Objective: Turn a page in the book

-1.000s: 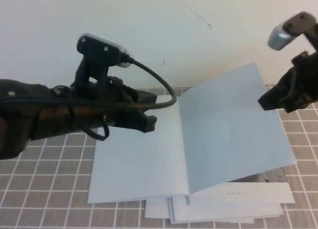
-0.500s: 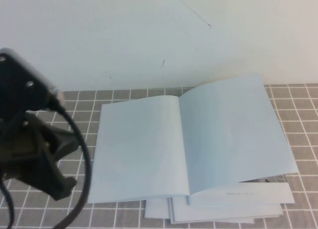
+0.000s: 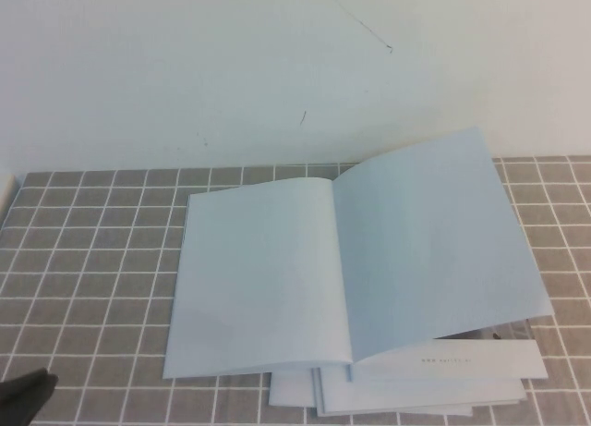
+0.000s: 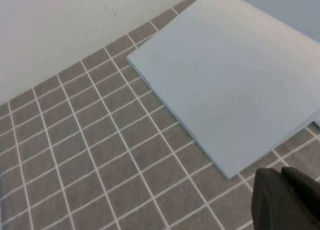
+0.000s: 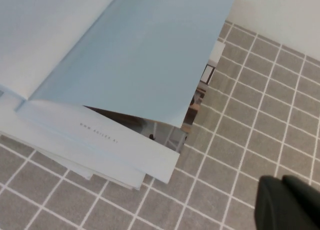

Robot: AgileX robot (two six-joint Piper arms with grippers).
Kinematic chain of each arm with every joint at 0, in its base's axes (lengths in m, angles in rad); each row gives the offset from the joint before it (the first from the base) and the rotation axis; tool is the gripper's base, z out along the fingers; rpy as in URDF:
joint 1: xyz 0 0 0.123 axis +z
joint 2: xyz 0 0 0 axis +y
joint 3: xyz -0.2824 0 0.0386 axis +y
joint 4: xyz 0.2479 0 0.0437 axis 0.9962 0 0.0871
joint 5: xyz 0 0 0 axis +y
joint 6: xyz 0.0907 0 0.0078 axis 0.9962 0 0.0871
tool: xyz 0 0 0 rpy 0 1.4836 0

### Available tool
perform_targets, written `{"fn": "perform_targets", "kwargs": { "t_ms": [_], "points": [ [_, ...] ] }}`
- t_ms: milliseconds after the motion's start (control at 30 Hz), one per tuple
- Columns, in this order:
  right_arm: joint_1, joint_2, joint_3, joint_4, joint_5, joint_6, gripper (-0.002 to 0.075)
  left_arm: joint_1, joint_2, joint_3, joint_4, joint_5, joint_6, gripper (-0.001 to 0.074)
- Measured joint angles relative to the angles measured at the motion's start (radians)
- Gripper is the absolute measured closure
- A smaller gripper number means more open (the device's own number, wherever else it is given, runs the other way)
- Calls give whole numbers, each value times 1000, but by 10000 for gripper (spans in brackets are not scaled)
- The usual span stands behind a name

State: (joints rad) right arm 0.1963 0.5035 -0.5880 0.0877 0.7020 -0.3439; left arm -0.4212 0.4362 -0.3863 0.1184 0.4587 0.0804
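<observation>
The large thin glossy catalogue (image 3: 351, 269) lies open mid-table on the grey tiled tabletop (image 3: 92, 223), atop a stack of white booklets (image 3: 416, 389), spine running near-to-far. Its plain pale right-hand page (image 3: 434, 241) arches up off the sheets beneath — free edge pointing right, ready to be swung left. Left gripper (image 4: 287, 200) sits off the book's near-left corner; right gripper (image 5: 290, 202) hangs off its near-right corner, nearer that raised edge. Both pincers are pressed together.
</observation>
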Motion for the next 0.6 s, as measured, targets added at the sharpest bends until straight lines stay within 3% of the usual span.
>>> {"fn": "perform_targets", "kwargs": {
  "t_ms": [233, 600],
  "points": [
    [0, -154, 200, 0, -92, 60, 727, 0, -73, 73, -4, -2, -37, 738],
    [0, -187, 230, 0, -33, 71, 727, 0, -73, 75, -10, 11, -43, 738]
  ]
}}
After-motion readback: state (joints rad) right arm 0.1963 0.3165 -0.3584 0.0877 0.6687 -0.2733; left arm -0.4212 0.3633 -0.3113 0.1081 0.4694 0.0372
